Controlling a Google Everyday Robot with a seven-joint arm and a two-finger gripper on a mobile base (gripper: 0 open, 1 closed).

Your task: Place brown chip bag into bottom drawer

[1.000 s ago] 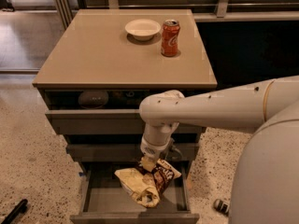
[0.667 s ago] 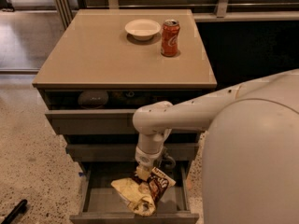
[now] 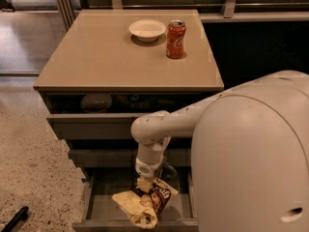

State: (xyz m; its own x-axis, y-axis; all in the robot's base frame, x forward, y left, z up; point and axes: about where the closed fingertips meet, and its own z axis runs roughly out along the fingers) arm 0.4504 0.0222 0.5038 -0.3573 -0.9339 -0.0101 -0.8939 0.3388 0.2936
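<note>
One hand (image 3: 145, 183) on brown chip bag (image 3: 145, 204), in bottom drawer (image 3: 102, 208)

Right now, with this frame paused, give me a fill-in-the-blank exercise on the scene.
The open grey-brown drawer under the robot's claw is the ___ of three.
The crumpled dark brown foil chip bag sits directly ___ the claw.
On the tan cabinet top, the orange-red soda can stands ___ of the white round bowl.
Missing words: lowest; below; right.
</note>
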